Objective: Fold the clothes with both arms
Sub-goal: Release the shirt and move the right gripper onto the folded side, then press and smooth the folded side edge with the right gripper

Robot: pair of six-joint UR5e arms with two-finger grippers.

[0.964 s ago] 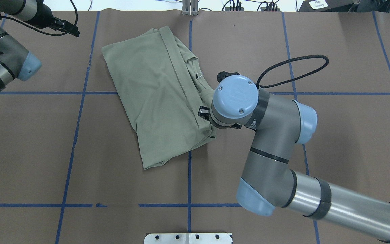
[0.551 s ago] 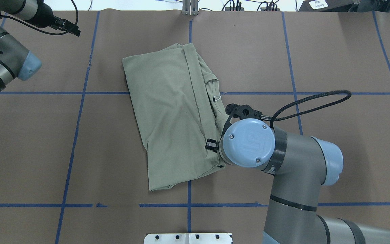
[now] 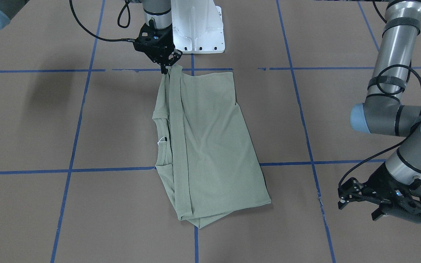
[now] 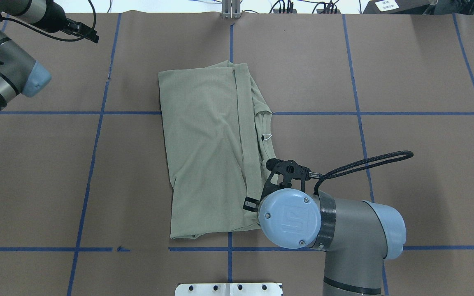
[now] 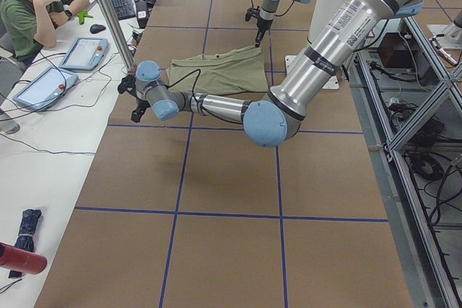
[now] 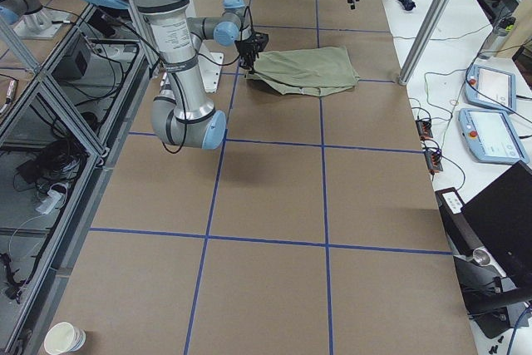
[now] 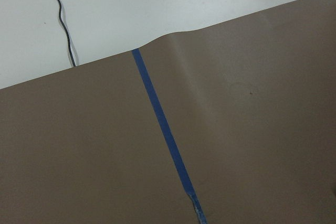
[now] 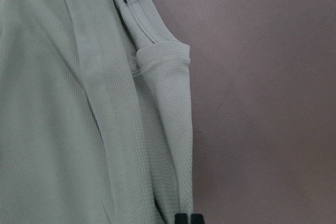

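Now the right gripper, pointing straight down, pinches the shirt at one corner, while the left gripper hovers well aside, jaws apart, empty.

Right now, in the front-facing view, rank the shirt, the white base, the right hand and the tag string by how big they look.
Largest to smallest:
1. shirt
2. white base, though the top edge of the view crops it
3. right hand, pinching the shirt's corner, not far behind the base
4. tag string, by far the smallest
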